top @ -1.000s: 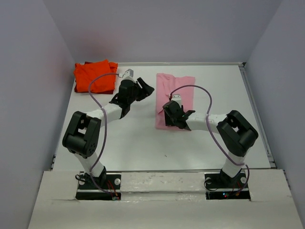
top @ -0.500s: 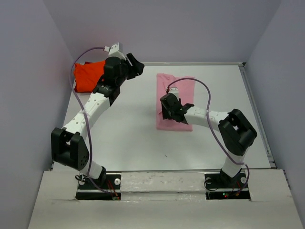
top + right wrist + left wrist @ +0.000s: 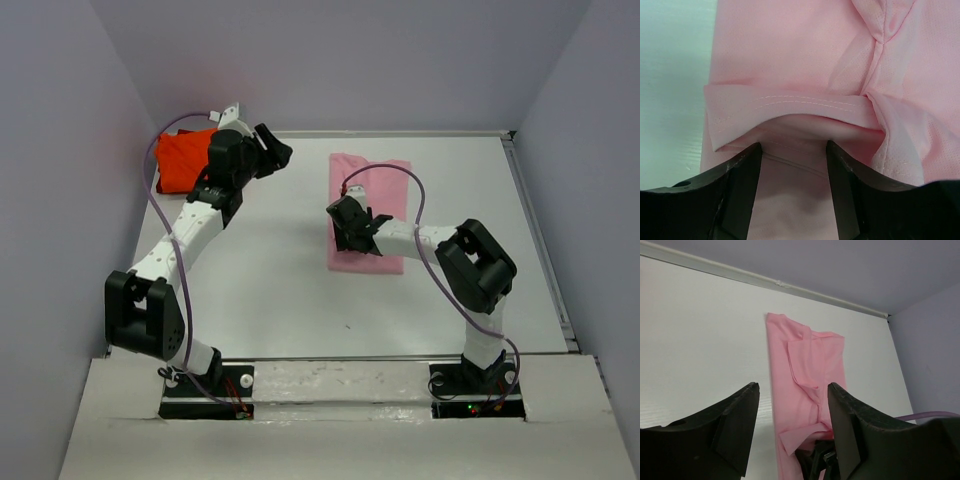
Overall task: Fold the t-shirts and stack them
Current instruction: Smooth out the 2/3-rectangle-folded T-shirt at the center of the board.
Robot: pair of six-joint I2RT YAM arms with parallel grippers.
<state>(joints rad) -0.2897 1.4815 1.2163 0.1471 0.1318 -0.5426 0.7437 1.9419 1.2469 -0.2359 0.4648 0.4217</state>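
The light pink t-shirt (image 3: 372,195) lies folded into a long strip right of the table's middle; it also shows in the left wrist view (image 3: 807,365). My right gripper (image 3: 343,222) is low on its near left part. In the right wrist view its jaws (image 3: 794,150) stand open, with pink cloth (image 3: 790,65) between them and a hemmed flap (image 3: 785,102) lifted just ahead. The orange-red t-shirt (image 3: 180,160) lies folded in the back left corner. My left gripper (image 3: 274,153) hangs open and empty beside its right edge, and its jaws (image 3: 792,390) face the pink shirt.
The white table (image 3: 270,260) is closed in by grey walls at the left, back and right. A raised rim (image 3: 400,133) runs along the back edge. Purple cables loop off both arms. The right gripper (image 3: 815,460) shows under the pink flap in the left wrist view.
My left arm has swung from the table's middle up to the back left, next to the orange-red shirt. My right gripper has crept left and back along the pink shirt.
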